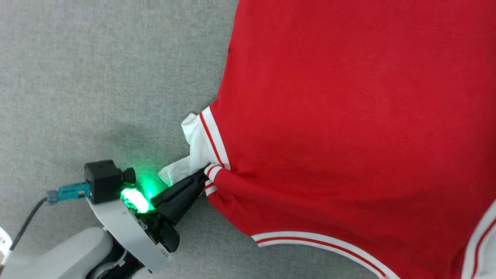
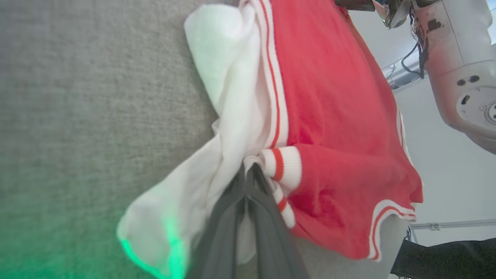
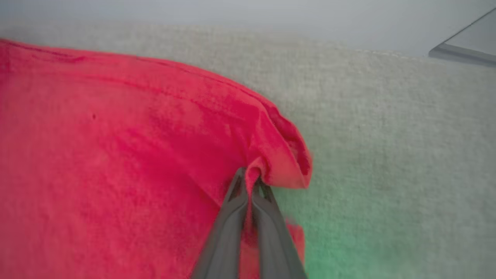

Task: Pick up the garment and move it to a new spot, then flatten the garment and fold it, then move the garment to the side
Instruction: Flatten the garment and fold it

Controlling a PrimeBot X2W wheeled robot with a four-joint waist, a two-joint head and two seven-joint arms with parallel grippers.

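"Grey felt desk (image 1: 97,69) under everything. Where's the left hand (image 1: 202,177)?"

"At the left edge of the garment (image 1: 348,116), pinched shut on the white sleeve (image 1: 193,143) beside the striped trim (image 1: 211,135). The garment spreads rightward from there, over the desk."

"And the right hand (image 3: 250,176)?"

"Clamped on a red corner fold (image 3: 286,162) at the garment's opposite side. Cloth spans between both, but I'd judge they needn't travel together."
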